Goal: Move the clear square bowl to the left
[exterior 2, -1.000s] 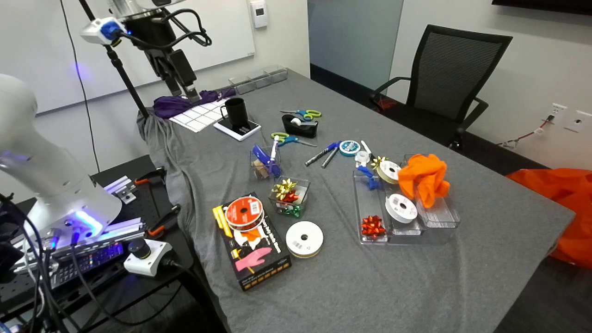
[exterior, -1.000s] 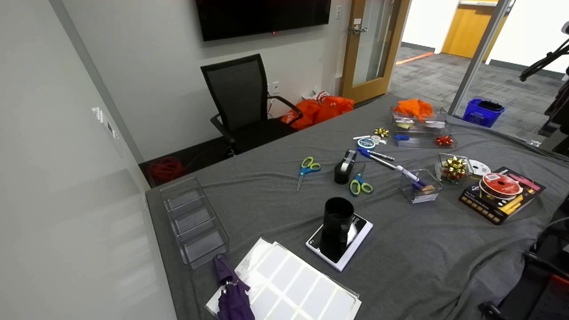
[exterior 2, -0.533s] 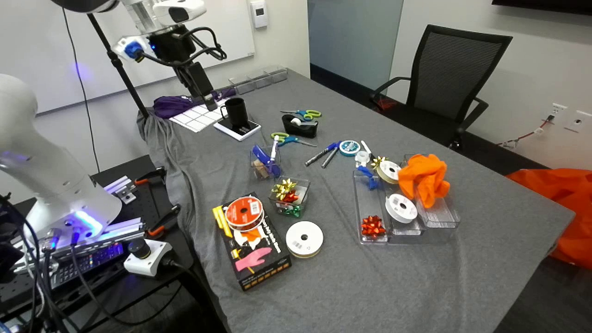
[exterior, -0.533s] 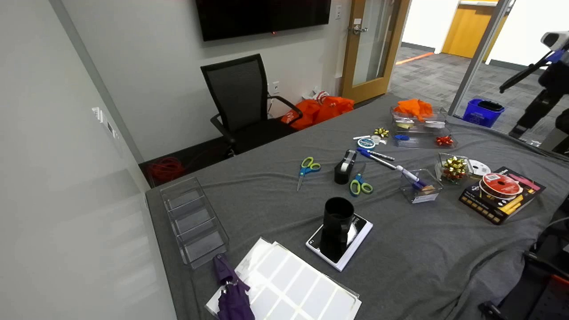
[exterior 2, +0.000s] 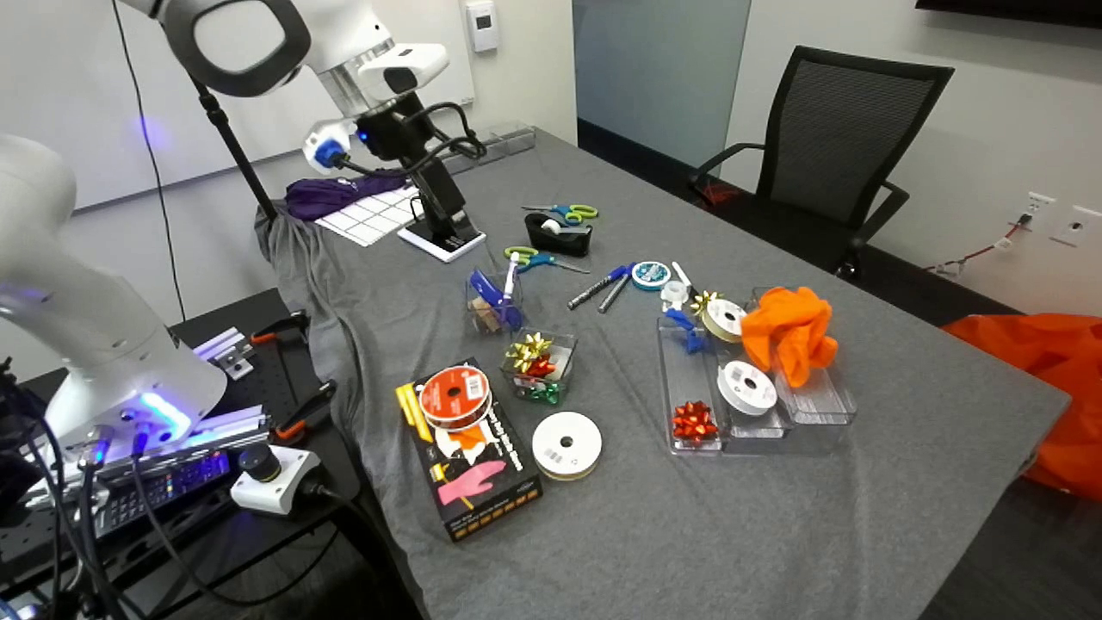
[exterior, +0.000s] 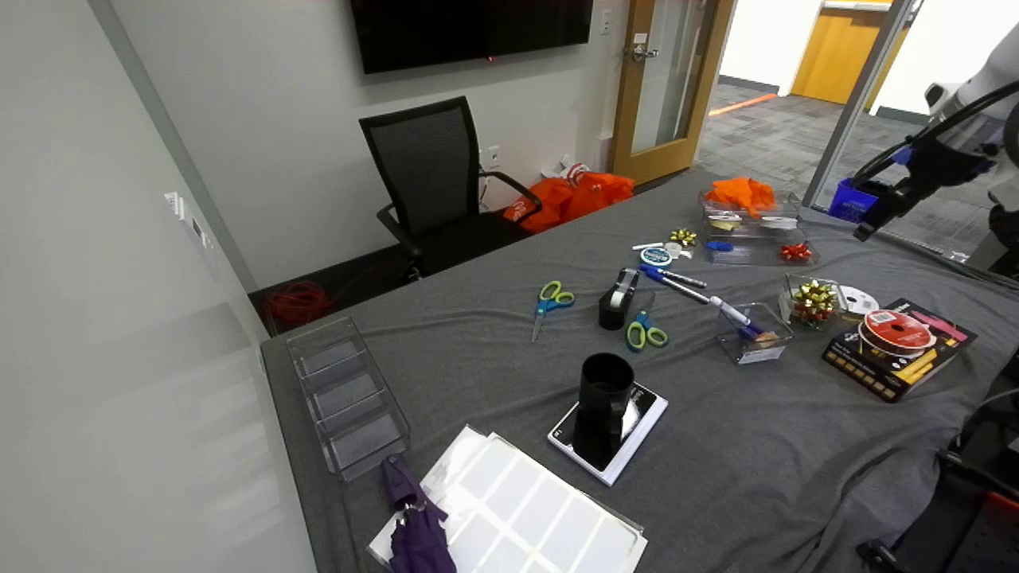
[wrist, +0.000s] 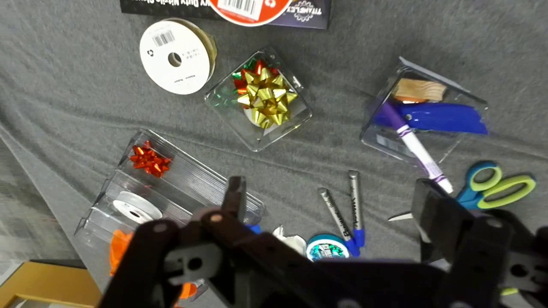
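Observation:
Two small see-through square bowls stand on the grey cloth; I cannot tell which one is meant. One holds gold, red and green bows. The other bowl holds a blue item, a tan piece and a white-purple marker, and also shows in an exterior view. My gripper is open and empty, with its fingers spread wide above the table. In both exterior views the gripper hangs in the air, apart from both bowls.
A box with a red ribbon spool and a white spool lie beside the bow bowl. Silver markers, scissors, a tape dispenser and clear tubs are nearby. A black cup stands on a white box.
The arm has come further into view, swinging out over the table and lower. It moved left in an exterior view and right in the other. The table objects have not moved.

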`<action>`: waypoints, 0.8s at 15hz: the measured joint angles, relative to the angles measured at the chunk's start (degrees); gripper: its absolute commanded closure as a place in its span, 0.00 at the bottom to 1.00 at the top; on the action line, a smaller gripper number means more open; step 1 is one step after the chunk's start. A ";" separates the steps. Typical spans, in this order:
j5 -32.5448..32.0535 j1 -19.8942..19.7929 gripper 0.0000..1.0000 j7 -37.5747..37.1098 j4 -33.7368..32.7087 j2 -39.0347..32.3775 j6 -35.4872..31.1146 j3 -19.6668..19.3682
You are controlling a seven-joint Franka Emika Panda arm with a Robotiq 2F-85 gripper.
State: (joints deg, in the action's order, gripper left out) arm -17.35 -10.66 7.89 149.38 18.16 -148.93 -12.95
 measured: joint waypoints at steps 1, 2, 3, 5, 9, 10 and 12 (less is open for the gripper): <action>-0.40 -0.80 0.00 -0.52 -0.63 -2.28 -1.80 0.00; 0.06 -1.15 0.00 -0.47 -1.35 -4.48 -2.76 -0.19; 1.67 -1.08 0.00 0.39 -2.06 -6.41 -3.32 -0.58; 6.27 -0.85 0.00 3.12 -3.34 -9.83 -4.09 -1.04; 9.76 -0.84 0.00 4.92 -5.91 -13.91 -4.10 -1.07; 9.78 -0.84 0.00 4.92 -6.16 -14.21 -4.09 -1.07; 9.78 -0.84 0.00 4.92 -6.27 -14.25 -4.09 -1.07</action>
State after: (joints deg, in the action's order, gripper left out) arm -7.57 -11.50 12.80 143.12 3.91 -153.02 -14.02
